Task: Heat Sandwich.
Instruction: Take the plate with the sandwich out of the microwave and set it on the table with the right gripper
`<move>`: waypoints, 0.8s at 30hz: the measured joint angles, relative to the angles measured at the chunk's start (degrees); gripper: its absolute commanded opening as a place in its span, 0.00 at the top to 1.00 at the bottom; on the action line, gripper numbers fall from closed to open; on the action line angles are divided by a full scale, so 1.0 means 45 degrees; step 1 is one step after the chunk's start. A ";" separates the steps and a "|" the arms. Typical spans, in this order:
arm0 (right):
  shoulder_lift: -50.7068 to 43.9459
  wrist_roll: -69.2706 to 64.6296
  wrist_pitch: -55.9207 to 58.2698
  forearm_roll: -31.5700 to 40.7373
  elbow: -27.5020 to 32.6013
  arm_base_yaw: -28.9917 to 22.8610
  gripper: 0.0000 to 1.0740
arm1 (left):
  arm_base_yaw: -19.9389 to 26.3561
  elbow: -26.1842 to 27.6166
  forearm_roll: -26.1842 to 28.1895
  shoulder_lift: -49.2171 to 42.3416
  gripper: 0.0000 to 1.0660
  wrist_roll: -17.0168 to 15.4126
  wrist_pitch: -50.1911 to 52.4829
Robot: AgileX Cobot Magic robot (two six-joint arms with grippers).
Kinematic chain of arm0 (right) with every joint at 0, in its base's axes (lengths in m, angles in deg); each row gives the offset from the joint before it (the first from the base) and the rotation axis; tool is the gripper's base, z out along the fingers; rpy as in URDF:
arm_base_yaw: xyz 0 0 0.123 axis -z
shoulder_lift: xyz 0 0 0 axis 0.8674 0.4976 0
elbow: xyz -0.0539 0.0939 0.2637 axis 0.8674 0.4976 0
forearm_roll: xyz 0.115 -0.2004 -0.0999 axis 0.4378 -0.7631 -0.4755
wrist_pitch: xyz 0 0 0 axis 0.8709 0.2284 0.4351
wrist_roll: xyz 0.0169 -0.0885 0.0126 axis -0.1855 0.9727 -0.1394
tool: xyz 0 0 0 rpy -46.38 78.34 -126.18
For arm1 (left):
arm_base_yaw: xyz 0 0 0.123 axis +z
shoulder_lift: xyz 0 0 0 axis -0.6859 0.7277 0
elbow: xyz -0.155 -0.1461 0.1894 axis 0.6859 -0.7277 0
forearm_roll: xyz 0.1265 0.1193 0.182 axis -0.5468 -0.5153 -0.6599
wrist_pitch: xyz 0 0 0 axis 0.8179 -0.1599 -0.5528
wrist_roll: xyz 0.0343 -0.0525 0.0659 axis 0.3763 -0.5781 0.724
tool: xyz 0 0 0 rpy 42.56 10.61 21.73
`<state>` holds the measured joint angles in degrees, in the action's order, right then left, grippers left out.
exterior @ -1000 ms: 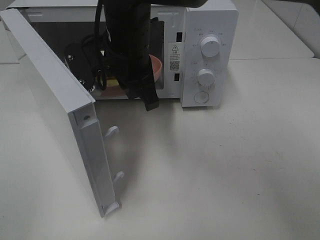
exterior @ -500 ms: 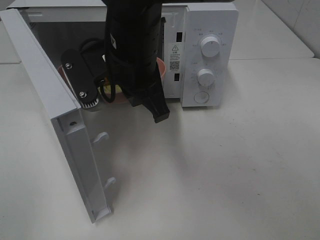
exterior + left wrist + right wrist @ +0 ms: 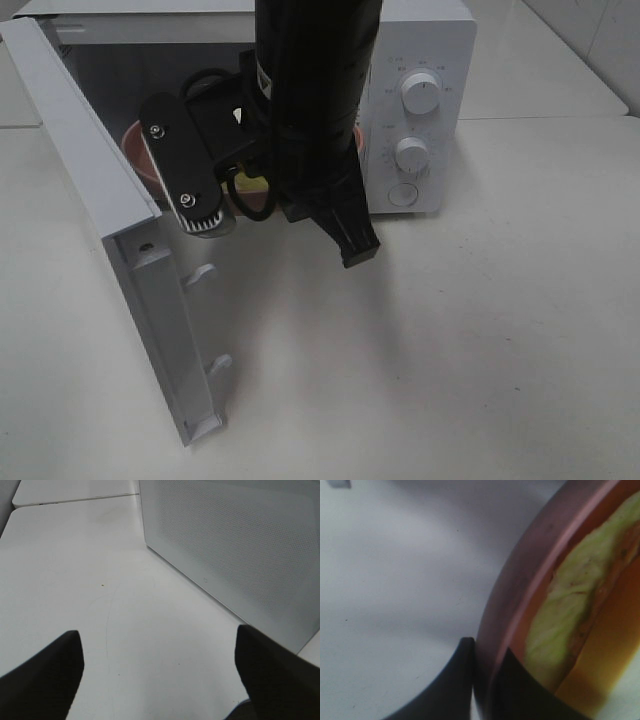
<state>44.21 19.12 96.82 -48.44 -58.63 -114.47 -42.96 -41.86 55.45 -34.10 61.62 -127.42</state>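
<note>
The sandwich [image 3: 570, 620], pale bread with a brown crust edge, lies in a round pink bowl [image 3: 520, 580]. My right gripper [image 3: 487, 680] is shut on the bowl's rim. In the exterior high view my black right arm [image 3: 310, 100] reaches across and covers most of the bowl [image 3: 133, 150]. It stands at the mouth of the open white microwave [image 3: 420, 40]. Only a yellowish bit of sandwich [image 3: 250, 183] shows there. My left gripper [image 3: 160, 680] is open and empty over the table, beside the outer face of the microwave door [image 3: 235, 545].
The microwave door [image 3: 90, 170] stands swung open to the left, with latch hooks on its edge. Two white knobs [image 3: 420, 92] and a round button sit on the right panel. White table [image 3: 480, 330] lies in front.
My right arm has moved forward and right, bringing the bowl and sandwich from deep in the cavity to its mouth. The door swung a little wider a second ago, then stayed.
</note>
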 measured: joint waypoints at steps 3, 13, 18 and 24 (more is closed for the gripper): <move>-0.0662 -0.0446 -0.0153 -0.0102 0.0751 -0.0076 1.00 | 0.0000 0.0000 0.0000 0.0000 0.28 0.0000 0.0000; -0.2279 -0.1044 -0.0433 -0.0204 0.2712 -0.0497 1.00 | 0.0000 0.0000 0.0000 0.0000 0.28 0.0000 0.0000; -0.3336 -0.1770 -0.0509 -0.0547 0.3883 -0.0789 1.00 | 0.0000 0.0000 0.0000 0.0000 0.28 0.0000 0.0000; -0.4316 -0.2279 -0.0535 -0.0662 0.4877 -0.1057 1.00 | 0.0000 0.0000 0.0000 0.0000 0.28 0.0000 0.0000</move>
<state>24.78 8.87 94.42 -51.42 -36.69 -119.23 -42.96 -41.86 55.45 -34.10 61.62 -127.42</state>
